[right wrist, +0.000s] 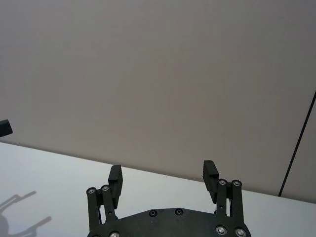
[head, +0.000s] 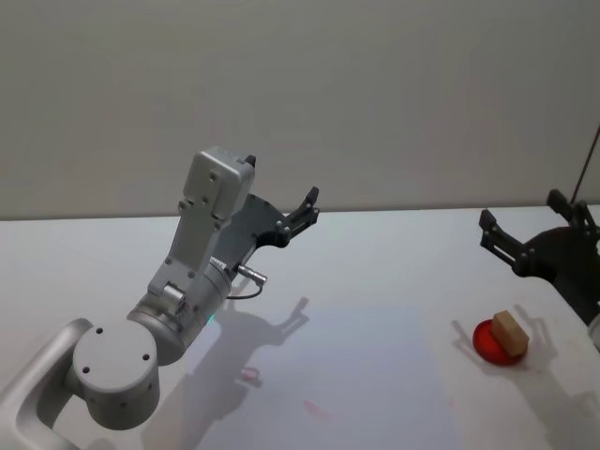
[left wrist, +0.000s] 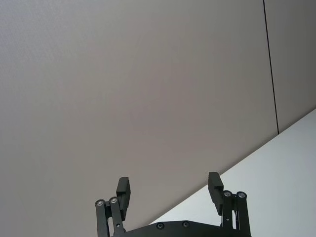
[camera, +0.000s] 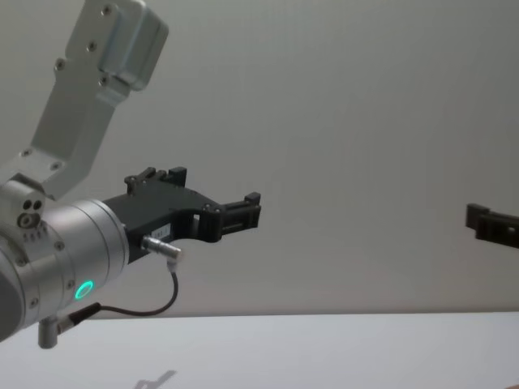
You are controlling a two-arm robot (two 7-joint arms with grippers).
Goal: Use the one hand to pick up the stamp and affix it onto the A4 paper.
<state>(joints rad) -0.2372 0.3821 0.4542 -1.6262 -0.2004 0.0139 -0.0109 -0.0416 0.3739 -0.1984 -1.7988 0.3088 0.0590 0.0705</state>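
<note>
Head looks down, chest level, sharing left pincer point(head: 300, 216), wrists face wall point(left wrist: 123, 74)

White table point(head: 394, 239), A4 paper point(head: 375, 375) flat mid-front, red round pad point(head: 482, 339) rt side

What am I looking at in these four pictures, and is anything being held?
A two-armed robot at a white table. Head view looks down on the work; chest view looks across from lower; each wrist view looks along that arm's own gripper. The left gripper is raised over the table, open and empty. The right gripper hangs near the right edge, open and empty. The wooden stamp sits on a red pad, untouched. The paper lies mid-table.
</note>
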